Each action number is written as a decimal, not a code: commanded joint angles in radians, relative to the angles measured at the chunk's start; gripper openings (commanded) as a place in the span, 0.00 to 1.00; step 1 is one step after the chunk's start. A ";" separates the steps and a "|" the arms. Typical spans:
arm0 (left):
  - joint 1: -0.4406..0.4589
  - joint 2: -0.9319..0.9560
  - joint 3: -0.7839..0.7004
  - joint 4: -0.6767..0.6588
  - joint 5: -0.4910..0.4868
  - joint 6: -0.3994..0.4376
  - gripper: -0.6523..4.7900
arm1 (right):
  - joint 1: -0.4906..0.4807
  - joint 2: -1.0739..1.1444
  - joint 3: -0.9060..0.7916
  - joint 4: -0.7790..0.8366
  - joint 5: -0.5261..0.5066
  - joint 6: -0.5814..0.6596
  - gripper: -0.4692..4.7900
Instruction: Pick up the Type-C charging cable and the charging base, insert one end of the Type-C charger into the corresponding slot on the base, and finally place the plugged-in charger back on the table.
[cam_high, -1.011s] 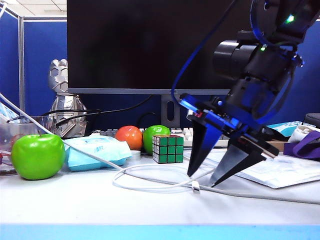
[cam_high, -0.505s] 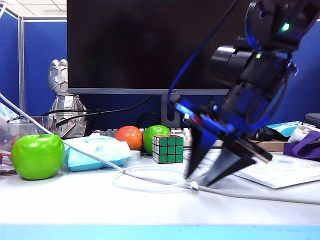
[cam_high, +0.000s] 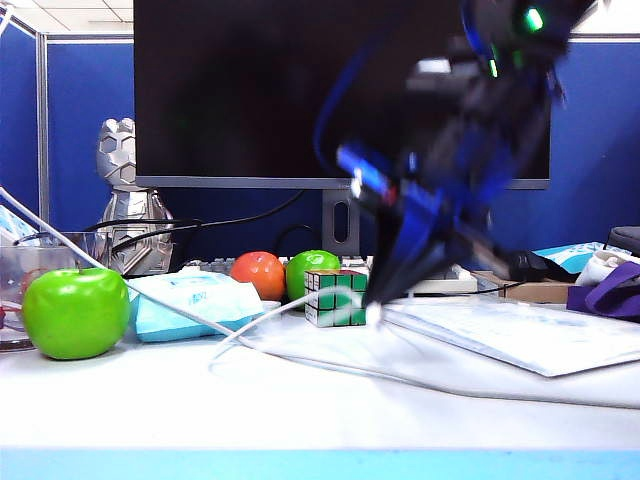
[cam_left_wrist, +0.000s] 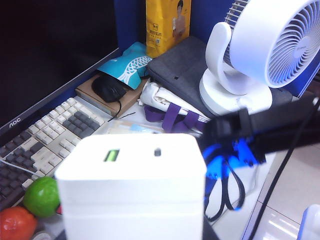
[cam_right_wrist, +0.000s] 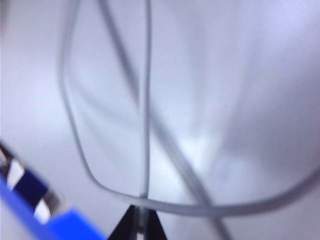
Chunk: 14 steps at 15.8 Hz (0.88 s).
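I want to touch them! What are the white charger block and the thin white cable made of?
The charging base looks like smooth matte white plastic, with rounded, moulded edges. The Type-C charging cable seems rubbery glossy plastic, since it bends in loose loops where the right pincer pinches it.

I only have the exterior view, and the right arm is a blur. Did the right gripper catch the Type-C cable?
Observer: Yes. In the right wrist view the right gripper has its fingertips pinched together on the Type-C charging cable.
Operator: I can't find the charging base.
Observer: The left wrist view has it. The charging base sits right in front of that camera, above the keyboard. The left gripper seems to hold it, though its fingers are hidden.
Operator: Is the slot free?
Observer: Yes. The slot is empty, beside the green-insert port.
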 joint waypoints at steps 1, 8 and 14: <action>-0.001 -0.004 0.004 0.012 0.003 0.003 0.11 | -0.001 -0.006 0.108 -0.220 -0.005 -0.130 0.11; -0.001 -0.004 0.004 0.011 0.003 0.003 0.11 | -0.006 0.002 0.244 -0.400 0.462 -0.303 0.10; -0.001 -0.004 0.004 0.007 0.004 0.003 0.11 | -0.003 0.064 0.243 -0.456 0.552 -0.359 0.10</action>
